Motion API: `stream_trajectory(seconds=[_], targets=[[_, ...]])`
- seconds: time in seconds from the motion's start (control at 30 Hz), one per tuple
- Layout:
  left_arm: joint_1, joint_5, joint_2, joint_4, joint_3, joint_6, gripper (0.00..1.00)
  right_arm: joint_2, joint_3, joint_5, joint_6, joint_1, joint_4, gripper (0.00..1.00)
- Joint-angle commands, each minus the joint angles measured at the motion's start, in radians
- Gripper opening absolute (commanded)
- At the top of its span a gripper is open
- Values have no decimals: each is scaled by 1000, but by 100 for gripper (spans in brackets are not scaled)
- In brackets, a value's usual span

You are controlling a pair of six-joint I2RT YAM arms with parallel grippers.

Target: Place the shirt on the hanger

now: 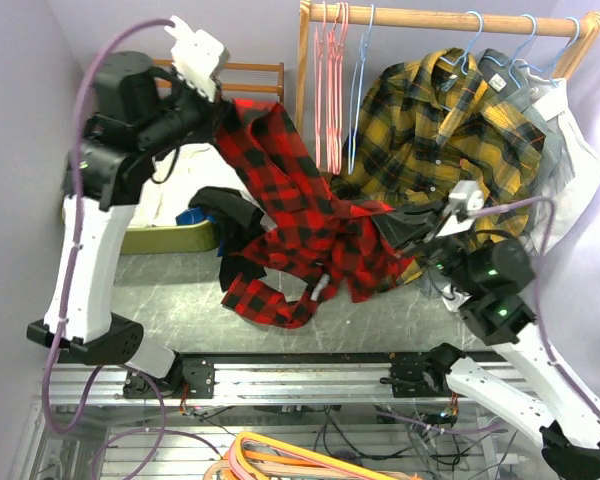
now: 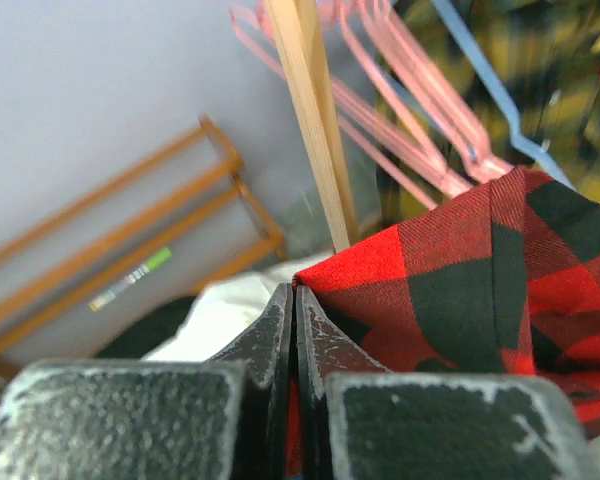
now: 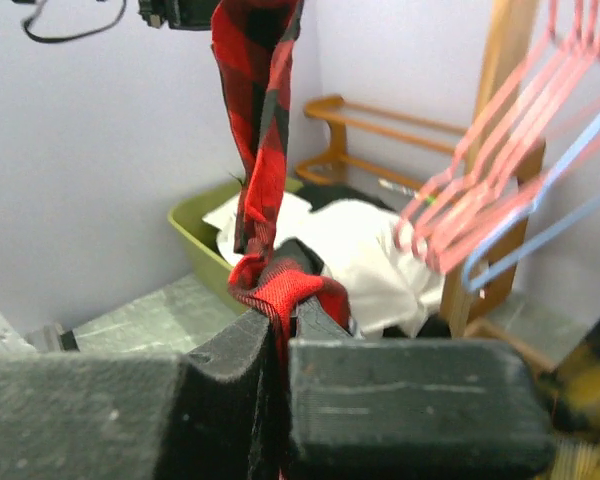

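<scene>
**Top external view.** The red-and-black plaid flannel shirt (image 1: 300,200) hangs as a slack band between the two arms, high at the far left and lower at the right. A sleeve and the hem trail onto the grey stone-patterned surface (image 1: 180,310). The left claw (image 1: 223,105) pinches its upper end and the right claw (image 1: 395,222) its lower end. The thin light-blue wire hanger (image 1: 357,100) hangs empty on the wooden rail, just right of the pink wire hangers (image 1: 330,90) and apart from the shirt.

**Left wrist view.** The left claw (image 2: 294,300) is pressed together on a folded edge of the shirt (image 2: 480,290). The hanger (image 2: 490,85) crosses the far right, blurred.

**Right wrist view.** The right claw (image 3: 280,330) grips a bunched fold of the shirt (image 3: 265,100). The hanger (image 3: 550,230) lies to its right.

**Step in hand.** The garment is lifted and held up, not yet hung (which part each claw holds cannot be told). The next move probably calls for spreading the shirt on the grey surface and letting go with both claws.
</scene>
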State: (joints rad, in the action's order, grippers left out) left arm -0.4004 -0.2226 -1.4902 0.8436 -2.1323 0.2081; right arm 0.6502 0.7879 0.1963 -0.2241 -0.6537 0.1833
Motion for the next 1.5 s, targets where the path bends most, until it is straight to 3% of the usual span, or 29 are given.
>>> stream_trajectory(seconds=[0.0,0.2,0.33,0.5,0.7,0.8,0.9,0.93,1.0,1.07,1.1,1.13,1.17,1.2,1.27,1.3,1.33,1.37,1.4,1.47], targets=[[-5,-37,54,45,-222,-23,7,35,257,143,114,4,-260,0],[-6,-230,76,212,-484,56,7,177,559,278,132,4,-376,0],[-6,-284,99,265,-514,104,7,224,580,383,100,5,-319,0],[-6,-191,156,289,-259,186,7,248,315,512,-83,4,-65,0],[-6,56,208,144,108,222,7,316,0,643,-169,63,138,0],[-5,123,185,10,219,197,7,359,-140,738,-340,273,395,0],[-6,139,122,-92,252,153,7,493,-250,822,-671,524,860,0],[-7,134,96,-112,244,142,7,559,-266,835,-774,577,1073,0],[-7,121,27,-124,200,117,7,721,-263,863,-951,649,1295,0],[-6,126,-40,-118,150,99,7,842,-256,876,-1149,689,1541,10],[-5,128,-63,-116,133,96,7,883,-261,873,-1224,704,1627,23],[-6,133,-78,-118,128,92,7,892,-265,871,-1254,709,1636,46],[-7,146,-90,-123,127,91,7,883,-275,867,-1244,712,1615,82],[-8,155,-100,-124,129,92,7,849,-291,863,-1210,711,1553,97],[-10,173,-119,-121,142,95,7,735,-305,834,-1038,695,1256,100],[-13,183,-129,-118,152,99,7,650,-277,799,-862,674,1014,100],[-14,197,-141,-117,164,101,7,569,-210,719,-627,633,641,100],[-16,212,-151,-117,176,103,7,496,-121,554,-386,570,272,100],[-17,228,-165,-117,186,105,7,453,-45,257,-217,470,59,100],[-22,274,-194,-119,201,103,7,410,34,6,-93,353,-120,100]])
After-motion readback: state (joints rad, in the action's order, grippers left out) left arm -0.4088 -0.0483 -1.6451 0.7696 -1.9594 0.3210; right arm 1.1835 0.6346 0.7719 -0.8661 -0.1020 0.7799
